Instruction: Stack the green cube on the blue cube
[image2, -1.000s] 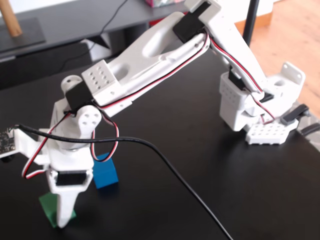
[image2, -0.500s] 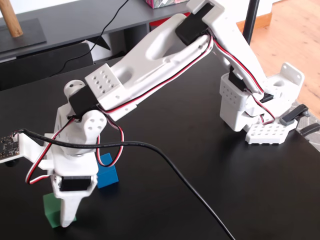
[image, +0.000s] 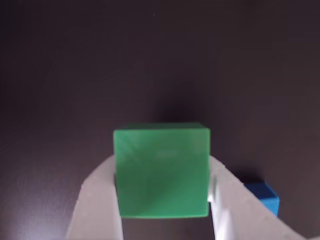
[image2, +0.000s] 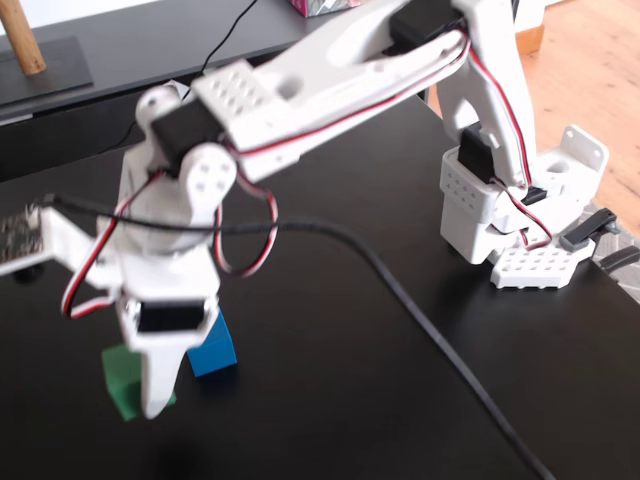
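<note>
Two cubes: small matte light-green cube (image: 161, 170) and small matte bright-blue cube (image2: 211, 347), on black tabletop (image2: 400, 400).
Tool: white two-finger gripper (image: 165, 210) closed on green cube, one finger flat on each side face.
Green cube position: looks lifted just clear of table, beside blue cube.
Handling: likely light, rigid, smooth-faced; could slip, so keep grip centred on opposite faces.

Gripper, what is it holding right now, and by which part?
The gripper holds the green cube, one finger against each of two opposite side faces, left and right in the wrist view.
</note>
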